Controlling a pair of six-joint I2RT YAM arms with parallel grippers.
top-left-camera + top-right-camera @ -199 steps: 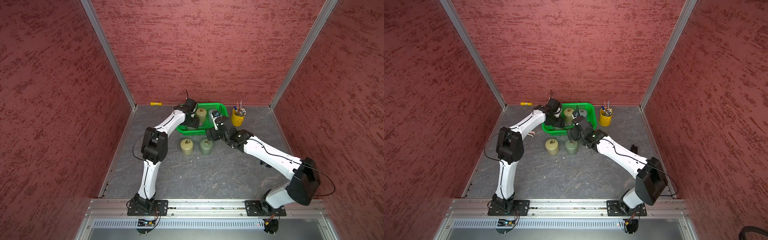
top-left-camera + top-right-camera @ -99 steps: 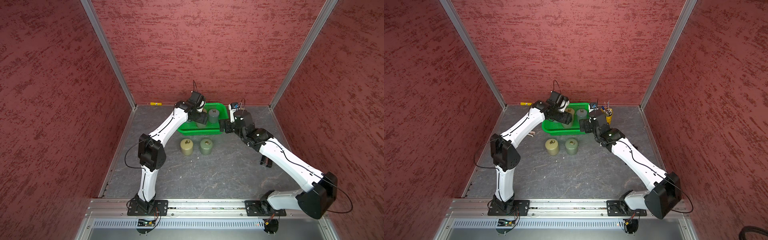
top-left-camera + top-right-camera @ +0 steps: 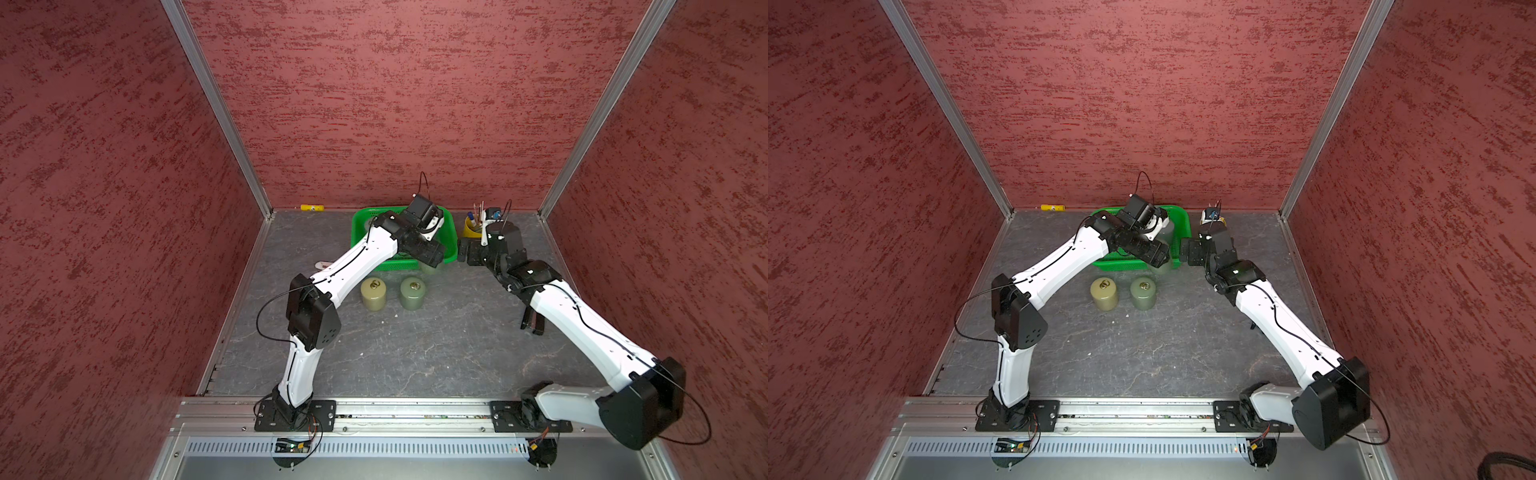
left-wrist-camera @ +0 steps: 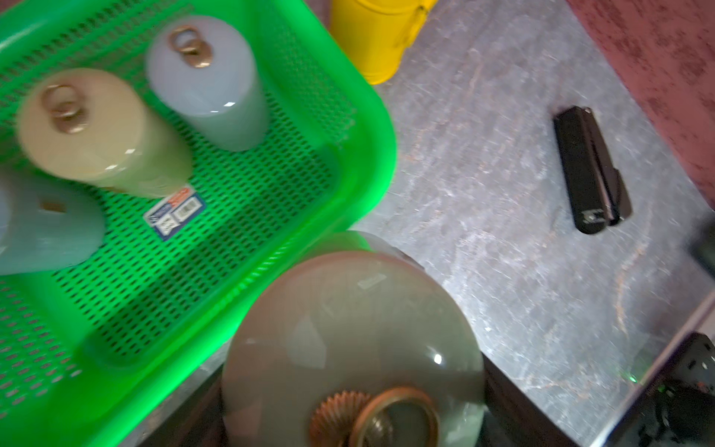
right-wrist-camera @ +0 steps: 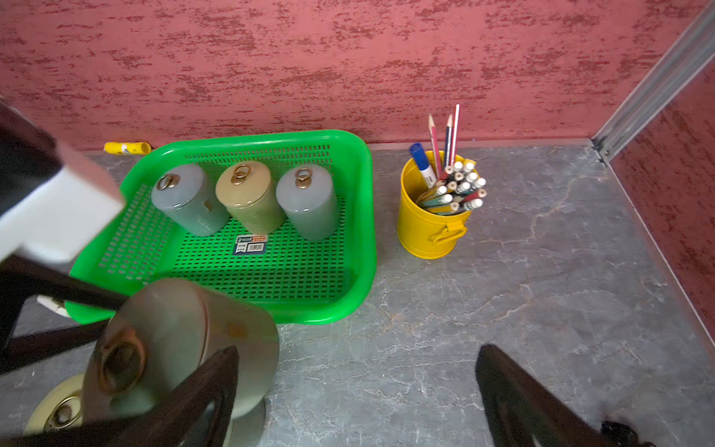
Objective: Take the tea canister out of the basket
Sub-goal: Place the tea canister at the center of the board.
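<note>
- In both top views the left arm [image 3: 365, 253] covers most of the basket [image 3: 358, 232], so the canisters inside barely show.
- Left wrist view: the tea canister [image 4: 352, 333] is blurry, chopped off by the frame edge, and hides most of the left gripper's fingers [image 4: 516, 402].
- The bluish canister [image 4: 42, 232] and yellow bucket [image 4: 371, 38] get cropped there too.
- Right wrist view: a cream canister [image 5: 54, 410] is cut off in the corner.
- The print on the label [image 5: 250, 244] is too small to read.
- No clue what the little yellow thing [image 3: 311, 207] by the back wall is.

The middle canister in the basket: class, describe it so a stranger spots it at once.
Find the green basket by the back wall. Of three canisters in a row inside, the middle canister is beige, flanked by a blue-grey canister and a grey canister.
</note>
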